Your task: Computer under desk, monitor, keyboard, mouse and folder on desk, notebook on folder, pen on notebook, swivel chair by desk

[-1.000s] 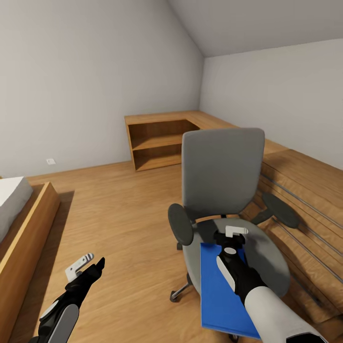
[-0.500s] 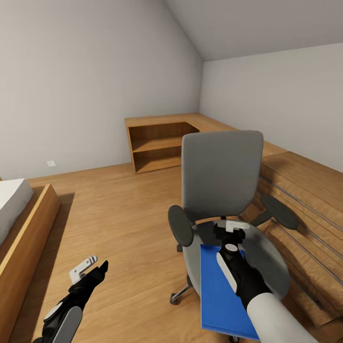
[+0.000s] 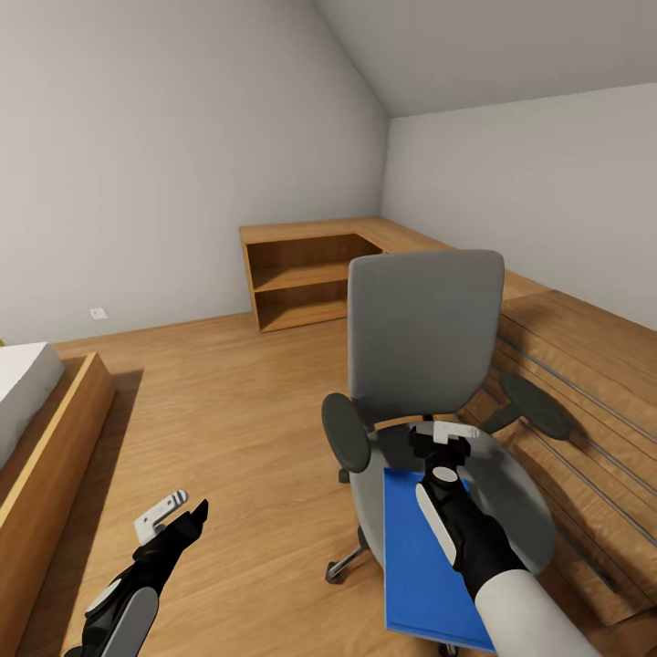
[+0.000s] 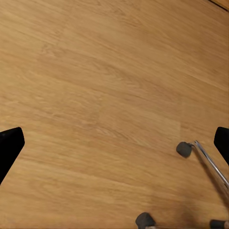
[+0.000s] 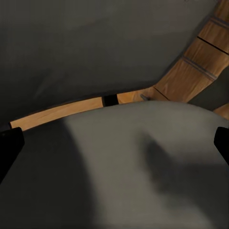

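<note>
2 grippers spread wide and empty: right gripper [image 3: 444,444] low over blue folder [image 3: 420,566] flat on swivel chair [image 3: 424,356] seat, likely lining up a pickup; left gripper [image 3: 169,513] idle above floor [image 3: 228,411] at left.

Head looks down; both wrists share its swivel chair [image 3: 429,365].

Right arm is reaching forward, right gripper [image 3: 444,436] jaws standing wide apart. Left arm is hanging low, left gripper [image 3: 173,511] jaws also spread.
</note>
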